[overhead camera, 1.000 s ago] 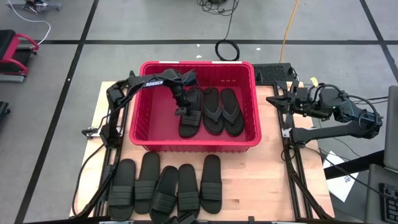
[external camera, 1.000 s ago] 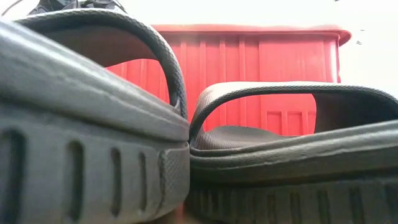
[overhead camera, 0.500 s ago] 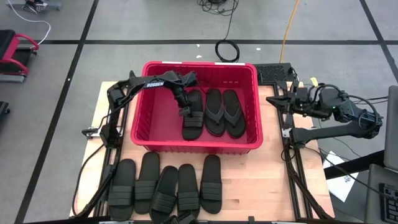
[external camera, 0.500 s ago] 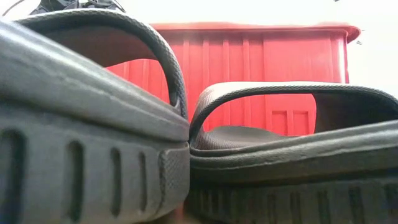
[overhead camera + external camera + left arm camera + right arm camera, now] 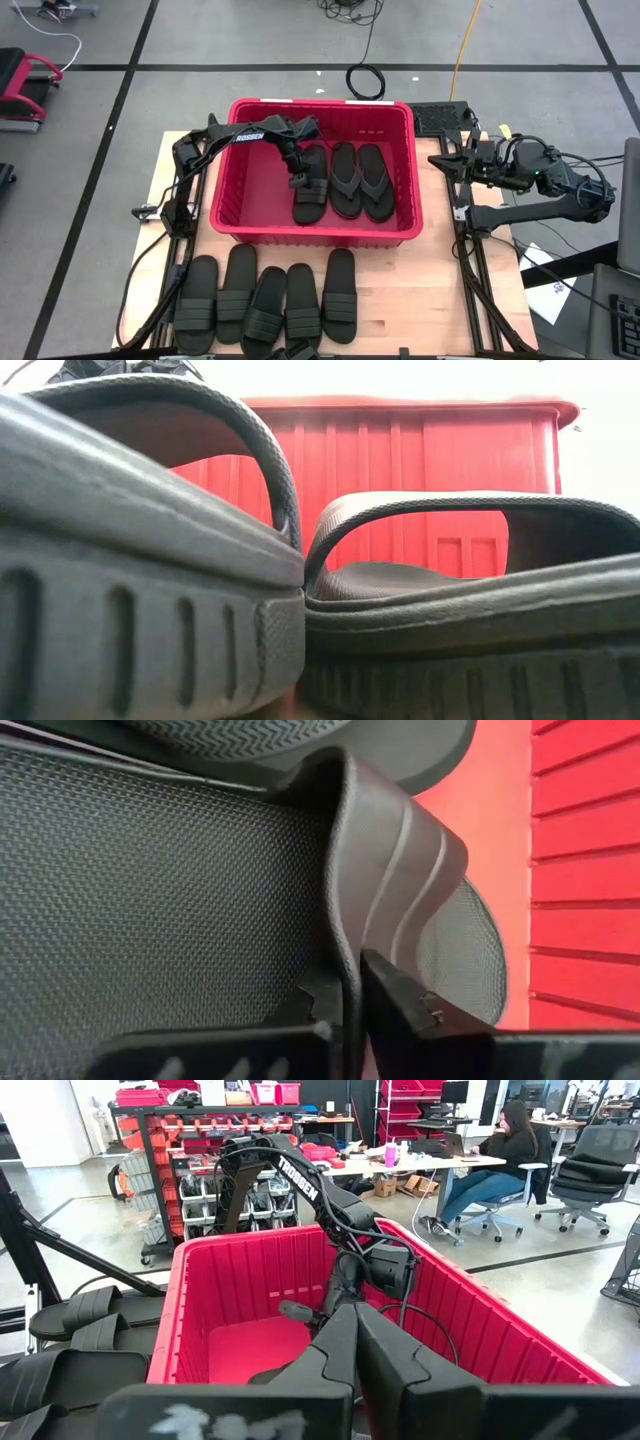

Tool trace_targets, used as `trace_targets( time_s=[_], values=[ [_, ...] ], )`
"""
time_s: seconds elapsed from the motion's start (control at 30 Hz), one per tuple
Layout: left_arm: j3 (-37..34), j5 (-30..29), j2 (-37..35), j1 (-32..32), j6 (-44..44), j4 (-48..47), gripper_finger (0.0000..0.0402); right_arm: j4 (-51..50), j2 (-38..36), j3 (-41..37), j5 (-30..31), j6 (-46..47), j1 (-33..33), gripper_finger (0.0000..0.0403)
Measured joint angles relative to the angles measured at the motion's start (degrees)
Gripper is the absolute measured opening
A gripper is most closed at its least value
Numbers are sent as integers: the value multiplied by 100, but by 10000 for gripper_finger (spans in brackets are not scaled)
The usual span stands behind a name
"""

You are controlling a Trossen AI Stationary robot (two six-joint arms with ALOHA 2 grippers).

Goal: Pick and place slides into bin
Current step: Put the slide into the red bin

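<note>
The red bin [image 5: 320,104] stands at the table's far middle. Two thong slides [image 5: 358,180] lie flat on its floor toward its right wall. Left of them lies a band-strap slide [image 5: 309,198], and my left gripper [image 5: 297,180] is shut on it inside the bin. Several more band-strap slides [image 5: 270,300] lie soles down in a row along the near edge, two of them [image 5: 130,560] filling the low view in front of the bin wall [image 5: 400,450]. My right gripper [image 5: 440,160] waits shut, high above the table's right side. My left gripper pinches the slide's ribbed band strap at its edge [image 5: 350,945] between its two fingers [image 5: 400,995], one under the strap and one outside it. The fingers slant down from the bin's far left. The slide seems to lie sole down on the bin floor.
The bin's far left holds no sandals. Bare wood [image 5: 400,290] shows to the right of the row of slides. A person sits at a desk [image 5: 500,1150] in the room beyond the table.
The bin, with the sandals in it, has slid a little toward the table's right edge and then stayed there. My left gripper has kept its hold on the slide's strap.
</note>
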Motion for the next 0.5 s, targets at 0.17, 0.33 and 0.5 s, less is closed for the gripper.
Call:
trace_targets(
  time_s=[0.17,0.33,0.5],
  values=[
    [2,112,-2,6,-236,6,84,0,0,0,0,0,0,0],
    [7,283,-2,9,-410,32,155,-3,0,0,-2,-2,0,0],
    [259,296,0,-27,-422,6,210,-64,2,0,-4,-2,0,0]
  ],
)
